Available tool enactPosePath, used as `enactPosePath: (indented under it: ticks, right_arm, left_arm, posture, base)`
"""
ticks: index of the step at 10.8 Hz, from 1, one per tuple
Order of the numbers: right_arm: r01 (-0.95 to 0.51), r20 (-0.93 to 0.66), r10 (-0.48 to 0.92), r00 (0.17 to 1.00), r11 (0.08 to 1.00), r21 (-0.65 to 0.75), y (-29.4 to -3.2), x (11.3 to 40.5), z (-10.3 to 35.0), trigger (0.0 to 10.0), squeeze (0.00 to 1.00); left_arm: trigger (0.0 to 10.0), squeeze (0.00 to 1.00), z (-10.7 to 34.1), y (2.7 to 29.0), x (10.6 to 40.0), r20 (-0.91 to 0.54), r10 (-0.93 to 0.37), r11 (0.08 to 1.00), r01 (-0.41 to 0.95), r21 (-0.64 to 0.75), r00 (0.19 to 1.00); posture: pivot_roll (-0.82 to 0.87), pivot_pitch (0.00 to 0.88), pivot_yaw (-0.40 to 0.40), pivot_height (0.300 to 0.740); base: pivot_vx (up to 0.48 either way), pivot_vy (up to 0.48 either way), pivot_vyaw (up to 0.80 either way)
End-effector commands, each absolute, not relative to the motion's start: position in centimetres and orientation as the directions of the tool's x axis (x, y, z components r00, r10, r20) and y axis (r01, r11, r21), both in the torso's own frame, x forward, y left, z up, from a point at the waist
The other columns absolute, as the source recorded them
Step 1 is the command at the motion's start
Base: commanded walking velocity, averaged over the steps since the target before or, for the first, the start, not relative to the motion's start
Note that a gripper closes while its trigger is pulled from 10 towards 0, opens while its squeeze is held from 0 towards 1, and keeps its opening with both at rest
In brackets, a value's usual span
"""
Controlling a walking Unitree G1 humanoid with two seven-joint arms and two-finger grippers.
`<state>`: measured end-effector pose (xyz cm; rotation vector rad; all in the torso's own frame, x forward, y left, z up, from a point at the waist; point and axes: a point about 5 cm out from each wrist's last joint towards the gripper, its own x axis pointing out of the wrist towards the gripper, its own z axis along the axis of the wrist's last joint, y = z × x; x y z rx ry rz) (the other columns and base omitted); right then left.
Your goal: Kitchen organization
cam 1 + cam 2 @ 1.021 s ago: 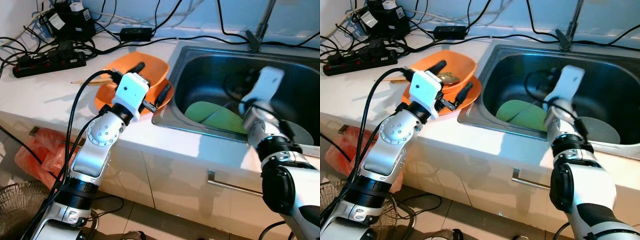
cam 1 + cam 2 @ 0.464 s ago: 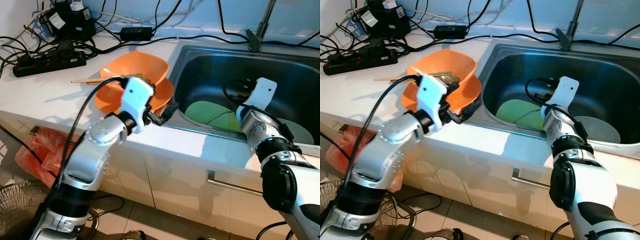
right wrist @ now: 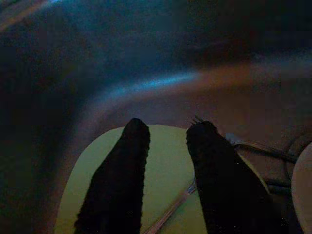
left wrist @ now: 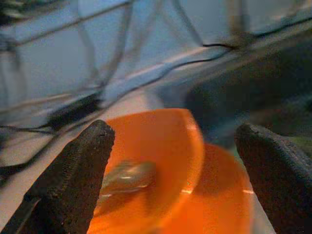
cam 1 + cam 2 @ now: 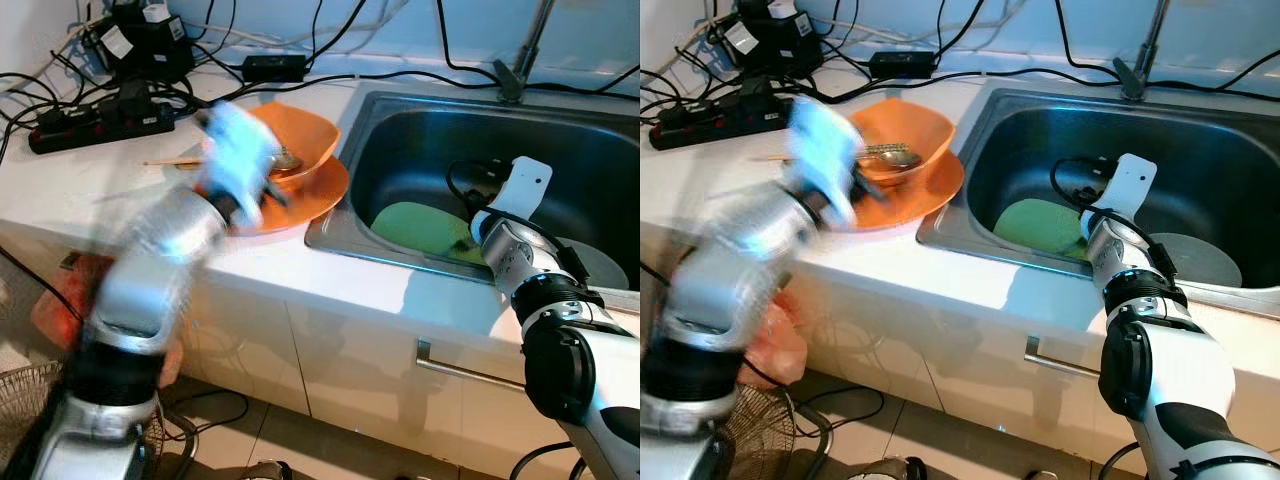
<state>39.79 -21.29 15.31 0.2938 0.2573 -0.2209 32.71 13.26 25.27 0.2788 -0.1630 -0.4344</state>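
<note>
White kitchen counter [image 5: 120, 195] with a steel sink [image 5: 600, 130] set into it at the robot's right; power strip [image 5: 95, 110] and tangled black cables [image 5: 940, 30] along the back wall. On the counter just left of the sink rim, orange plate [image 5: 320, 190] carrying a tilted orange bowl [image 5: 305, 135], with a metal spoon [image 5: 890, 155] lying inside the bowl and chopsticks [image 5: 170, 161] sticking out over its rim. Left arm heavily motion-blurred, raised over the counter in front of the dishes; left gripper [image 4: 175, 161] spread wide and empty, fingers [image 4: 73, 175] framing bowl and plate without touching them. Right gripper [image 3: 168, 161] reaching down into the sink basin, narrowly parted, poised over a green plate [image 5: 420, 228] on the sink floor, contact not discernible; thin metal utensil [image 3: 170, 212] lying across that plate between the fingers. Grey round dish [image 5: 1200, 262] on the sink floor just beside the green plate. Orange plastic bag [image 5: 55, 310] hanging below the counter edge at far left.
</note>
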Motion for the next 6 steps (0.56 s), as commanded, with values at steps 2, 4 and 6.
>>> enactPosePath:
  ticks: [2, 4, 6]
  right_arm:
    - [0.236, -0.241, -0.18, 0.954, 0.945, 0.226, -20.6, 40.3, 16.6, 10.0, 1.0]
    - [0.169, -0.147, -0.143, 0.979, 0.968, 0.187, -19.9, 40.9, 18.4, 10.0, 1.0]
    - [0.124, -0.109, -0.101, 0.989, 0.965, 0.23, -19.1, 41.3, 19.4, 10.0, 1.0]
  left_arm:
    - [10.0, 1.0, 25.5, 17.5, 33.7, 0.157, -0.179, 0.957, 0.135, 0.255, 0.971]
    - [10.0, 1.0, 25.6, 19.5, 33.2, 0.239, -0.015, 0.97, -0.043, 0.239, 0.971]
    - [10.0, 1.0, 26.0, 21.0, 32.3, 0.323, 0.155, 0.956, -0.224, 0.189, 0.933]
  posture:
    - [0.18, 0.085, 0.092, 0.74]
    - [0.18, 0.085, 0.089, 0.74]
    - [0.17, 0.085, 0.089, 0.74]
  base:
    - [0.0, 0.0, 0.0]
    - [0.0, 0.0, 0.0]
    - [0.0, 0.0, 0.0]
